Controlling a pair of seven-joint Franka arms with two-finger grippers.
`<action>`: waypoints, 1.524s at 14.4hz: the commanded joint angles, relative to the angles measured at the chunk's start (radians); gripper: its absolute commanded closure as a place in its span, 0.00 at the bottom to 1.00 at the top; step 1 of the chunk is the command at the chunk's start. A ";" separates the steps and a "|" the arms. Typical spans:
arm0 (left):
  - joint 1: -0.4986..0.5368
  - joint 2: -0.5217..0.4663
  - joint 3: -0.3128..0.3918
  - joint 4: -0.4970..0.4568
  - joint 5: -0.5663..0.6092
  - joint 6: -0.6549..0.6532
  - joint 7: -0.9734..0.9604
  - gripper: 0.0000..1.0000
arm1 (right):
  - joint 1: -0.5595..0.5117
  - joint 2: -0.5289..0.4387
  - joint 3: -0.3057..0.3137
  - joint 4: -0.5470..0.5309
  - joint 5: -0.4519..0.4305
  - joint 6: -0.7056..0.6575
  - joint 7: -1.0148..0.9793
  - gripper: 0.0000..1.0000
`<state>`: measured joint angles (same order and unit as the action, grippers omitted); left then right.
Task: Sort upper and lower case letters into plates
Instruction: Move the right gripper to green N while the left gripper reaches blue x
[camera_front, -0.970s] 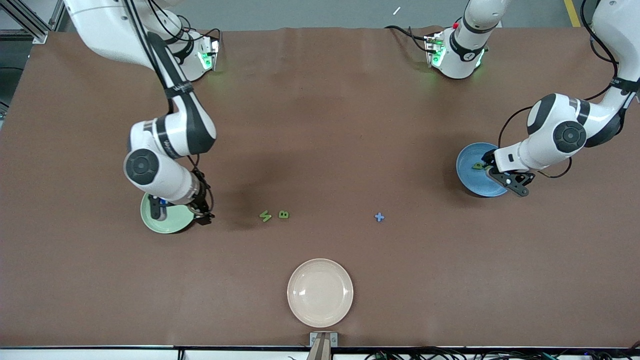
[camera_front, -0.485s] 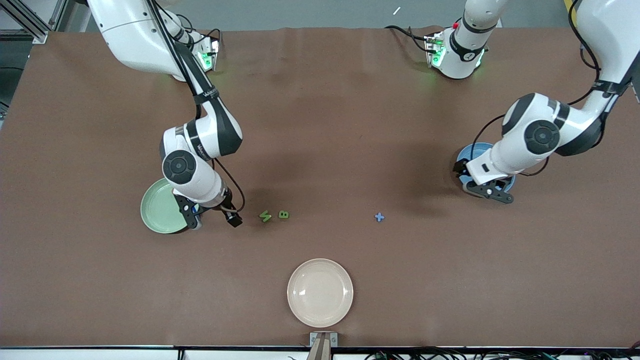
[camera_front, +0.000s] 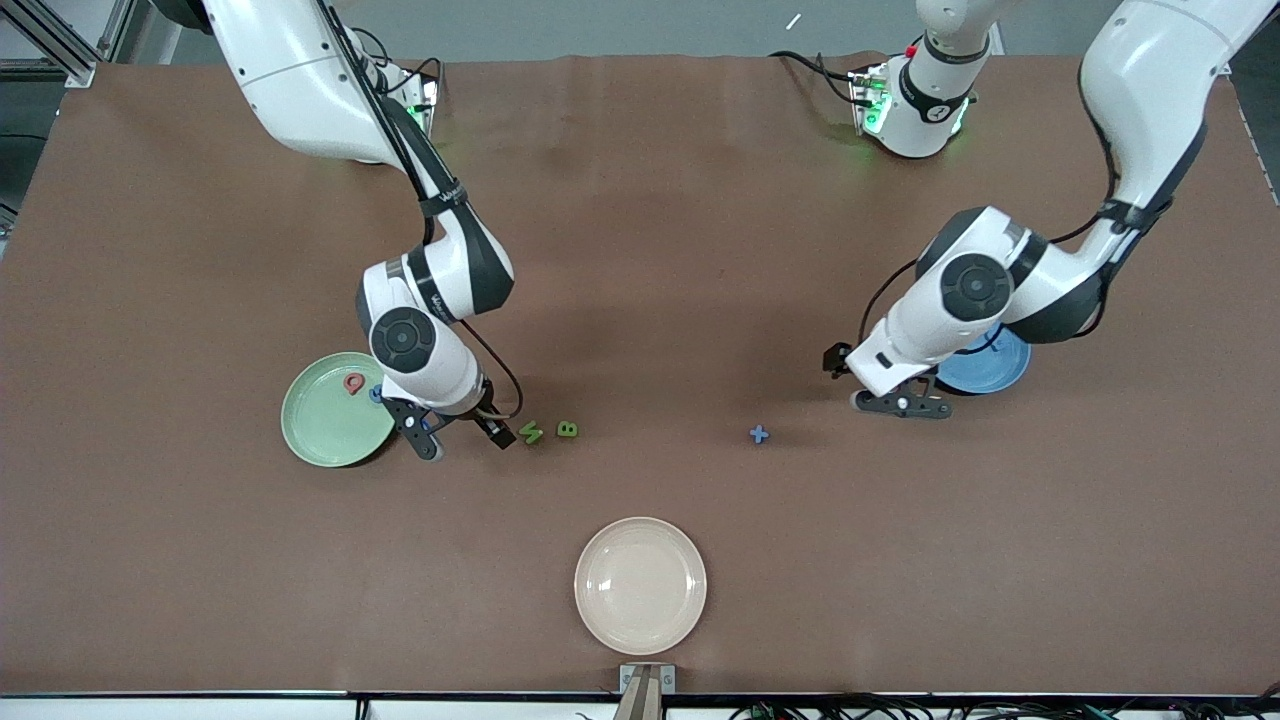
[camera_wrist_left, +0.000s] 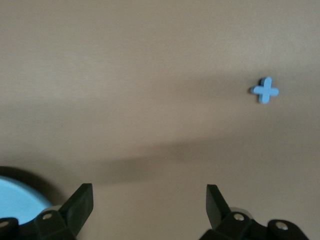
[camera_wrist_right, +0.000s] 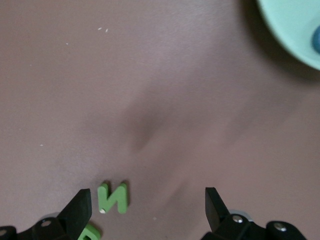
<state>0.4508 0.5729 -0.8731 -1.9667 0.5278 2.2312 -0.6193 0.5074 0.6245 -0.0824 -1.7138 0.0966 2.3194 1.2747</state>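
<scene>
A green letter N and a green B lie side by side mid-table. My right gripper hangs open and empty just beside the N, on the side toward the pale green plate. That plate holds a red letter and a blue letter. A blue cross-shaped letter lies alone on the cloth. My left gripper is open and empty between it and the blue plate, which the left arm partly hides.
A cream-beige plate sits empty near the table edge closest to the front camera. The brown table cloth is bare from the letters to the arm bases.
Both arms have swung away from above their plates toward the table's middle. The right gripper came up beside the green N. The left gripper moved toward the blue cross.
</scene>
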 joint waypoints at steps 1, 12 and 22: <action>-0.189 0.079 0.121 0.126 -0.008 -0.025 -0.132 0.01 | 0.017 0.064 -0.008 0.077 -0.004 -0.009 0.032 0.00; -0.455 0.252 0.276 0.348 -0.009 -0.004 -0.238 0.01 | 0.054 0.164 -0.010 0.161 -0.006 -0.020 0.158 0.24; -0.491 0.312 0.316 0.413 -0.008 0.039 -0.255 0.27 | 0.066 0.165 -0.008 0.154 0.008 -0.011 0.222 0.46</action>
<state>-0.0056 0.8729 -0.5892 -1.5896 0.5274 2.2665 -0.8649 0.5588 0.7820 -0.0827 -1.5681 0.0978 2.3073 1.4652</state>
